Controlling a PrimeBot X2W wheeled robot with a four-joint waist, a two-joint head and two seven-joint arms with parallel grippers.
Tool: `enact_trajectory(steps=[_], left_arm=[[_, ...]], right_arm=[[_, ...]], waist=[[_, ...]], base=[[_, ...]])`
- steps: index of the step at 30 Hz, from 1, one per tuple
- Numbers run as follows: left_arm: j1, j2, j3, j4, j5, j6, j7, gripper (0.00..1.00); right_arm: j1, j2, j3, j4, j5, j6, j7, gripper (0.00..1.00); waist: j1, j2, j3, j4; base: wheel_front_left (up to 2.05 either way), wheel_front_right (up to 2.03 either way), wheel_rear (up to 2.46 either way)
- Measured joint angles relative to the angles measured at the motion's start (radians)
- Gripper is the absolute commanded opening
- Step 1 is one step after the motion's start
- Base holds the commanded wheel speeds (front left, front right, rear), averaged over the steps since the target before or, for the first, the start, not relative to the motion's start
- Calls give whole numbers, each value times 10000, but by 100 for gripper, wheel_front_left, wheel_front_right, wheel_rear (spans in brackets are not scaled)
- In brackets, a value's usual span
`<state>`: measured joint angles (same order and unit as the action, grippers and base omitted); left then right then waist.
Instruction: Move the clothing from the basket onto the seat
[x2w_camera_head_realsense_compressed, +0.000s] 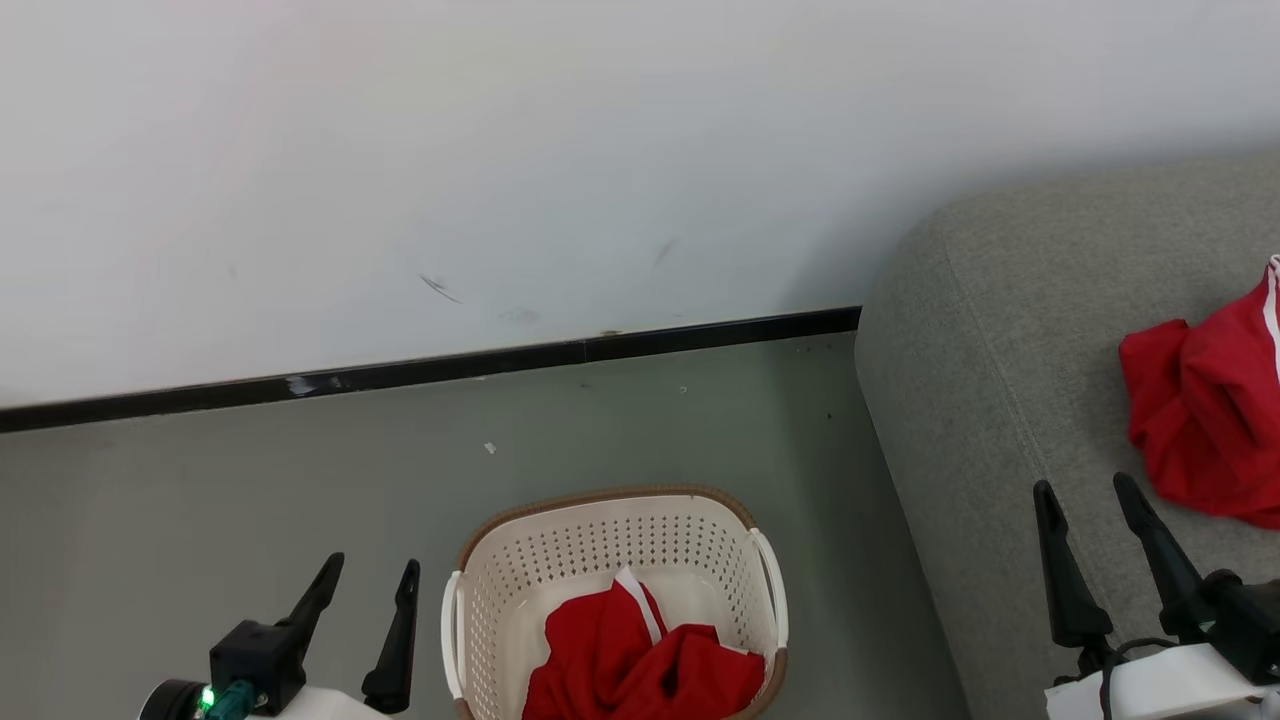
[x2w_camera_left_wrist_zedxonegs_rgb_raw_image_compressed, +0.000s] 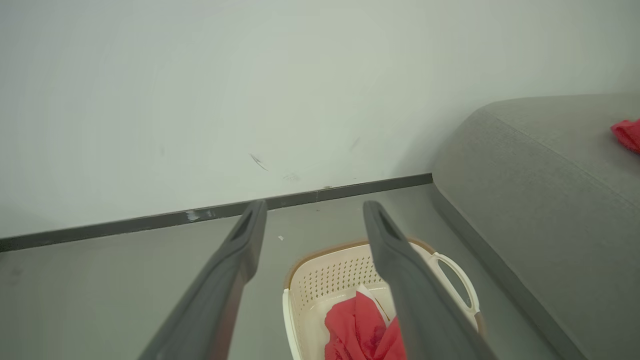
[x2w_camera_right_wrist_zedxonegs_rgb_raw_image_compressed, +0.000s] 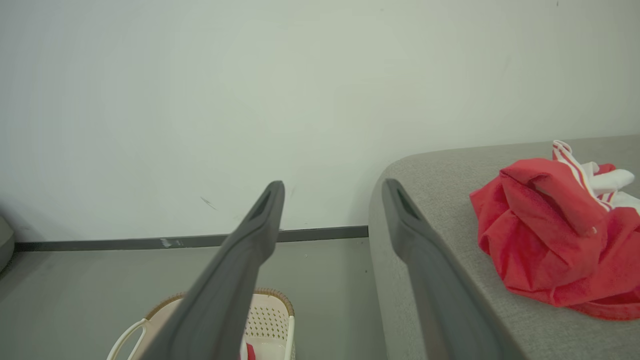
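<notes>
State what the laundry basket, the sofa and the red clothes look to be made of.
Cream-white perforated laundry basket: looks like moulded plastic, smooth, matt, with rows of holes. Its brown rim seems to be woven-look trim.
Grey upholstered sofa: matt woven fabric with a grainy weave and a stitched seam.
Bright red garments, one in the basket, another on the sofa: soft cloth crumpled in folds, possibly knit, with white stripe trim.

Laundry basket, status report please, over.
Left gripper open, empty, left of the laundry basket. Right gripper open, empty, by the grey sofa. One red garment in basket, second red garment on sofa. No obstruction seen.
</notes>
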<state>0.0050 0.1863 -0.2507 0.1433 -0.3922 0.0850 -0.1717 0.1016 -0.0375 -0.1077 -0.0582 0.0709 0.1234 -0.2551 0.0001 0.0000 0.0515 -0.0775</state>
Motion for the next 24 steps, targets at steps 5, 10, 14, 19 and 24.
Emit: enact_trajectory(steps=[5,10,14,19,24], left_arm=[[-778,-8,-445,140,90,-360,401,100],[-1388,36,-1024,491,351,-717,886,100],[-1894,19,-1404,782,558,-978,1170,100],[-2505,-27,-1854,1306,848,-1275,1563,100],[-2948,-40,-2276,1812,1099,-1507,1898,100]], right_arm=[[1,4,-159,-242,0,2,0,100],[3,12,-458,-456,-2,0,0,100],[-12,23,-696,-796,-123,2,0,100],[-88,29,-1014,-1277,-209,2,0,100],[-332,33,-1081,-1570,-184,2,0,100]], waist=[[0,0,331,-112],[0,0,664,-231],[0,0,969,-348],[0,0,1397,-518],[0,0,1876,-711]], base=[[0,0,0],[0,0,0],[0,0,0],[0,0,0],[0,0,0]])
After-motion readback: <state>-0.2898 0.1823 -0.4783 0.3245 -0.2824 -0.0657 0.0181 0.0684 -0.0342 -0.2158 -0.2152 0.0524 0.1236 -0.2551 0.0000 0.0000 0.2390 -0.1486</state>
